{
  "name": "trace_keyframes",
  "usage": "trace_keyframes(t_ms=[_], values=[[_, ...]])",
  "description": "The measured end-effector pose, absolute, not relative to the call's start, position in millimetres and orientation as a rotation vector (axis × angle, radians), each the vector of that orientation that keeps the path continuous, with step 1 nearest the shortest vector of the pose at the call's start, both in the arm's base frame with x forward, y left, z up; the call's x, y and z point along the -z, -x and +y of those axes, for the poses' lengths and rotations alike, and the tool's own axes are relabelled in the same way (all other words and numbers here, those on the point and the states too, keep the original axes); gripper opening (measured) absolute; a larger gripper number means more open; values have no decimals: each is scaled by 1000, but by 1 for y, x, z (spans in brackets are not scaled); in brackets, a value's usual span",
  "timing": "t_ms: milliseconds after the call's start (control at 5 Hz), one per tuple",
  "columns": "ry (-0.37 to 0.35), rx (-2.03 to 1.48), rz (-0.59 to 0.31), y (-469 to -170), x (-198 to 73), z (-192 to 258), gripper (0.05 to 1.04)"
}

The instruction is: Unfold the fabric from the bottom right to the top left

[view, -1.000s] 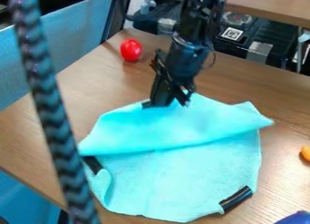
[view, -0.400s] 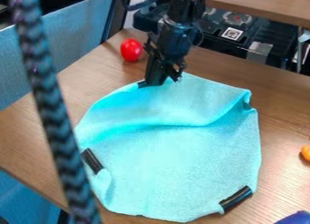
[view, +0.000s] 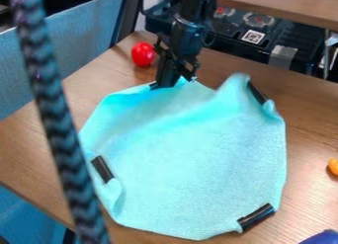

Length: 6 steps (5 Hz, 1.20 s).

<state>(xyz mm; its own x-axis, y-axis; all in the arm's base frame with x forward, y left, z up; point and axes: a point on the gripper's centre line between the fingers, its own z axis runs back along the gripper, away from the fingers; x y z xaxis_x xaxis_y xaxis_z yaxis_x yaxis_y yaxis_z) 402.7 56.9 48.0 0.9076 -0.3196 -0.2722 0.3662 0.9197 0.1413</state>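
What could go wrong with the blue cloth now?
The gripper is at the top edge of the cloth, so the cloth might slip away from it. The bump at the cloth's top right, by a black piece, could settle into a wrinkle. And the red thing sits close to the gripper, so it could get knocked and maybe roll.

"What can't you make out?"

"Blur softens the upper part of the fabric, and the cloth at my pincer is partly hidden. My arm runs off the top."

"And elsewhere?"

"The blurred braided cord, cut off above and below, hides some tabletop. The right edge crops an orange thing; the bottom, a blue thing."
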Motion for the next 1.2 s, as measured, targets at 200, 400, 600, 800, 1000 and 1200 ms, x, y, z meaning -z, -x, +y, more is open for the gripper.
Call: trace_keyframes(t_ms=[200,400,600,800,1000,1200], values=[[-188,325,255,-407,-46,66,55],[-189,320,247,-409,-49,68,55],[-189,329,230,-409,-40,69,55],[-195,324,203,-406,-45,76,56],[-197,297,173,-403,-52,84,55],[-195,281,170,-402,-53,90,56]])
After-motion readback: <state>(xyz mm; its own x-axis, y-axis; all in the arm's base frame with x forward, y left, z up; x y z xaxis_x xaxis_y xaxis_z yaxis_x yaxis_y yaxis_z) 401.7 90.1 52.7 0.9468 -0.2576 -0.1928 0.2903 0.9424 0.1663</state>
